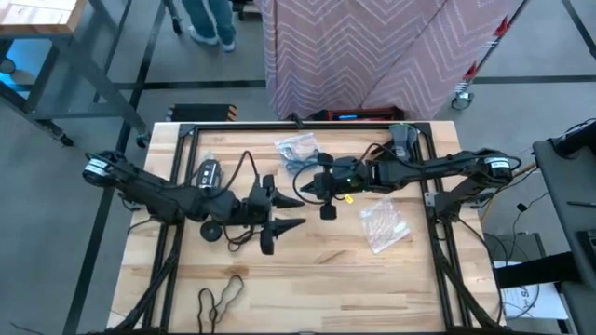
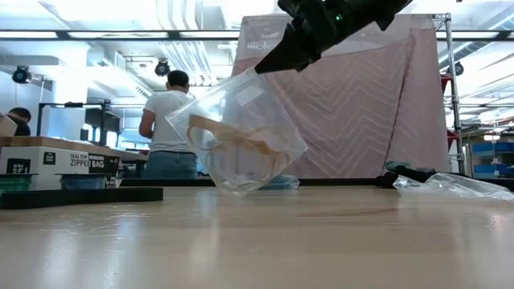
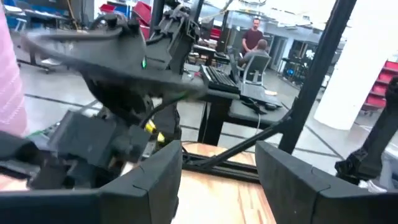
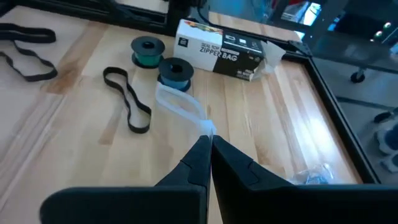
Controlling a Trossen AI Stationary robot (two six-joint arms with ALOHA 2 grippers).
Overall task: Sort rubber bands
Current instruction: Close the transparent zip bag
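Observation:
A clear plastic bag (image 2: pixel 237 140) with tan rubber bands (image 2: pixel 241 144) inside hangs under my right gripper (image 2: pixel 277 56), which is shut on it above the table's middle (image 1: pixel 312 188). My left gripper (image 1: pixel 300 212) is open just left of it, fingers pointing at the right gripper and touching nothing; its wrist view (image 3: pixel 217 180) shows the right arm ahead and the room beyond. Black rubber bands lie flat on the table near the front edge (image 1: pixel 219 296) and beside the tape rolls (image 4: pixel 127 102). A bag of blue bands (image 1: pixel 298 149) lies near the far edge. My right gripper pinches the clear bag by its top edge (image 4: pixel 202 124) between the two shut fingers, coming from above and slanting down. The bag hangs tilted below the fingers (image 2: pixel 257 76). Whether its lower end (image 2: pixel 241 186) touches the table I cannot tell.
Another clear bag (image 1: pixel 384 223) lies on the table's right part. A zipper bag box (image 4: pixel 224 50), a green tape roll (image 4: pixel 148 50) and a blue one (image 4: pixel 176 70) stand on the left part. A pink chevron cloth (image 1: pixel 372 46) hangs behind the far edge. A person (image 2: pixel 169 120) stands beyond.

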